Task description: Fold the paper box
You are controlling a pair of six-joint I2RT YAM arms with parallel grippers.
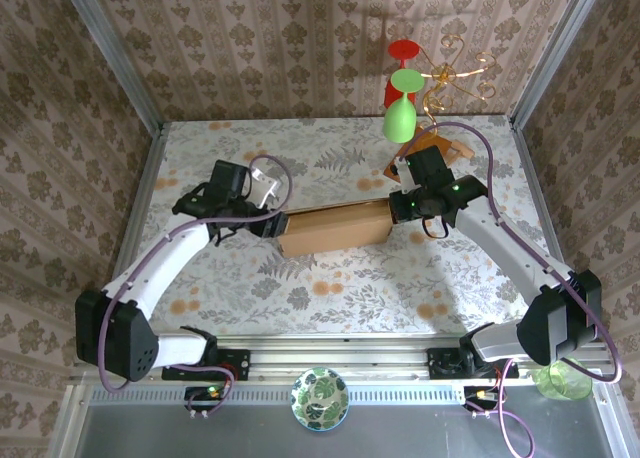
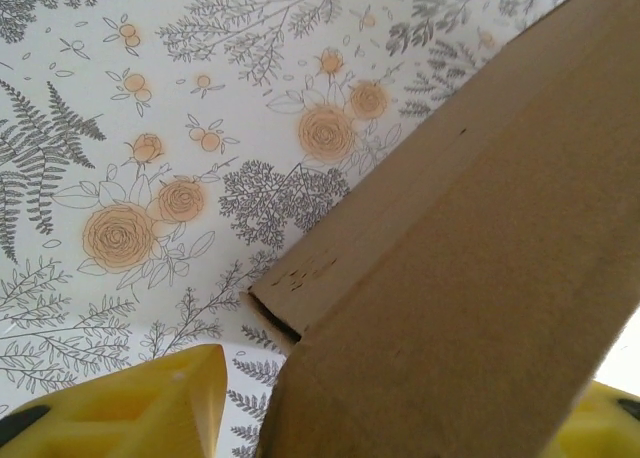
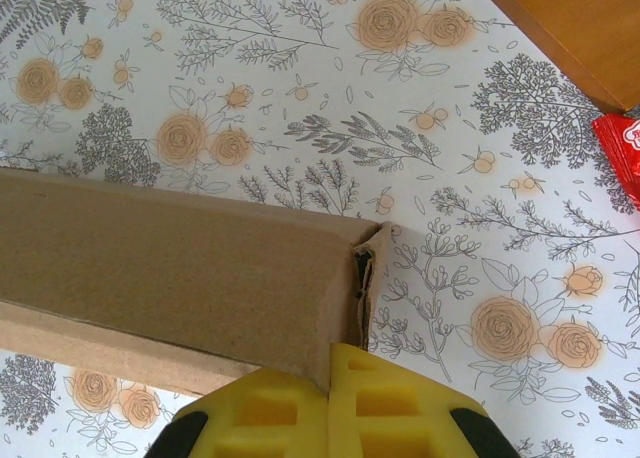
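The table wears a pale cloth [image 1: 330, 288] printed with ferns and orange roses, and brown damask wallpaper closes it in on three sides. Nearest me, on the metal ledge, stand a leaf-patterned bowl [image 1: 320, 399] and, off to the right, a clear green cup [image 1: 561, 380]. Further in, the paper box [image 1: 335, 228] lies lengthwise across the middle of the cloth, between the two arms. The left gripper [image 1: 272, 224] is at its left end, jaws about half apart and astride the cardboard; one yellow finger [image 2: 150, 410] has a sliver of cloth showing between it and the box, so I see no firm pinch. The right gripper [image 1: 400, 207] is at the right end, its fingers [image 3: 270, 410] closed together with their tips against the box's corner. Beyond it an orange-brown flat piece [image 1: 437, 143] lies by the back wall, next to a green glass [image 1: 399, 118], a red glass [image 1: 404, 50] and a gold wire stand [image 1: 455, 73].
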